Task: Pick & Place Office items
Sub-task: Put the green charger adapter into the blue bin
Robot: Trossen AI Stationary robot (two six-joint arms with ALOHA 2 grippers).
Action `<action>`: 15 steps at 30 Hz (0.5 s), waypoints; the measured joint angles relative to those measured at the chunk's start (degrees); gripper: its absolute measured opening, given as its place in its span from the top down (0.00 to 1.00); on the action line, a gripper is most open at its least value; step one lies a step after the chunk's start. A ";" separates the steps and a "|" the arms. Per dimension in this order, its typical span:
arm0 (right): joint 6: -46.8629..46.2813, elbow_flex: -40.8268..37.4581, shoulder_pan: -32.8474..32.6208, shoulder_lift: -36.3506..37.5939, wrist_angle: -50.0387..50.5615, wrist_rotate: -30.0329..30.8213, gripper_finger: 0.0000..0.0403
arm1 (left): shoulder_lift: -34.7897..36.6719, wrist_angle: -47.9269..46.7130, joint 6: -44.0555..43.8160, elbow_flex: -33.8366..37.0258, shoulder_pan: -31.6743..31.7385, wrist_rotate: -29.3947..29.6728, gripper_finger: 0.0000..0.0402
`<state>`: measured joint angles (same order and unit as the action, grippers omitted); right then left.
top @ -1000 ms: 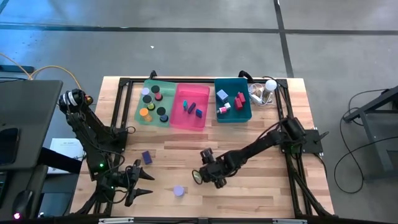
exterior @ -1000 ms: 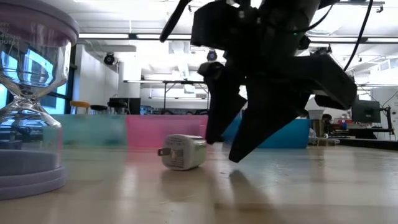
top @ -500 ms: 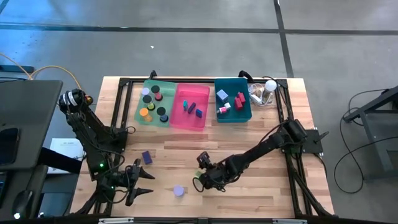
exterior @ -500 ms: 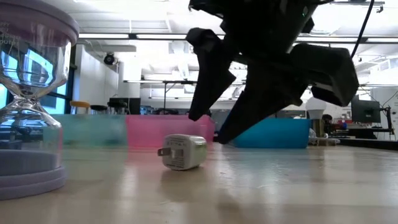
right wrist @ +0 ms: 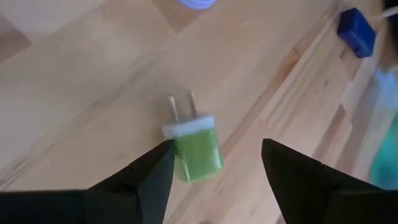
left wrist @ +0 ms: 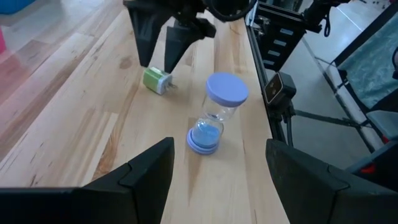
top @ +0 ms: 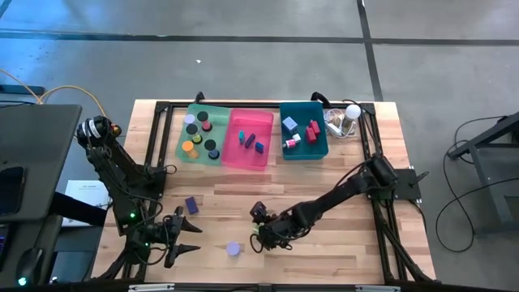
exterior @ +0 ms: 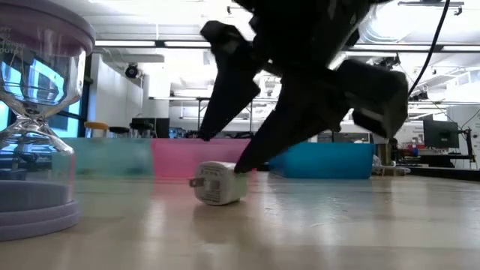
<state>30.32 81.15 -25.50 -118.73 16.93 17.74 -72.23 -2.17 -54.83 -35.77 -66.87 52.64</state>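
Right wrist view: the right tool is seen with its two dark fingers spread wide, holding nothing, and the small green plug adapter with a white face and two metal prongs lies on its side between them on the table. From above, this tool is placed low over the front middle of the pale wooden plank table. The left tool is parked at the front left corner, its fingers also apart and empty. A sand timer with lavender caps and blue sand stands upright near the adapter, and a small dark blue block lies apart to the left. Along the far edge three bins are set side by side: a green one with round discs, a pink one and a teal one with small blocks. Beside the teal bin a clear gadget with a white ball top is seen. A black frame borders the table. Beyond it, grey floor and a bright workshop with ceiling lights are visible.
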 joint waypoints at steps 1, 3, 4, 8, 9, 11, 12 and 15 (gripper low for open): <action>0.40 0.00 0.00 -0.42 -0.98 -0.22 0.43 | 0.00 0.02 0.00 0.00 0.00 0.00 0.39; 1.48 0.02 -0.06 -0.84 -2.92 -0.78 0.43 | 0.00 0.02 0.00 0.00 0.00 0.00 0.39; 1.81 0.02 -0.11 -0.84 -2.92 -0.77 0.43 | 0.00 -0.01 0.00 0.00 0.00 0.00 0.39; 1.64 0.02 -0.15 -0.84 -2.83 -1.46 0.43 | 0.00 0.02 -0.02 -0.02 0.00 -0.02 0.39; 1.38 0.02 -0.09 -0.84 -2.84 -1.89 0.43 | 0.00 0.02 -0.04 -0.02 0.00 -0.02 0.39; 0.66 0.02 0.24 -0.84 -2.71 -3.61 0.43 | 0.00 0.02 -0.02 0.00 0.00 -0.02 0.39; -0.02 0.02 0.49 -0.86 -2.49 -4.47 0.43 | 0.00 0.02 -0.02 -0.02 0.00 -0.02 0.39; -1.87 0.01 1.62 -1.67 -2.02 -7.45 0.43 | 0.00 0.03 -0.02 -0.02 0.00 -0.04 0.39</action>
<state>28.45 81.16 -23.88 -120.40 14.91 10.29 -72.23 -2.14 -54.85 -35.79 -66.87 52.60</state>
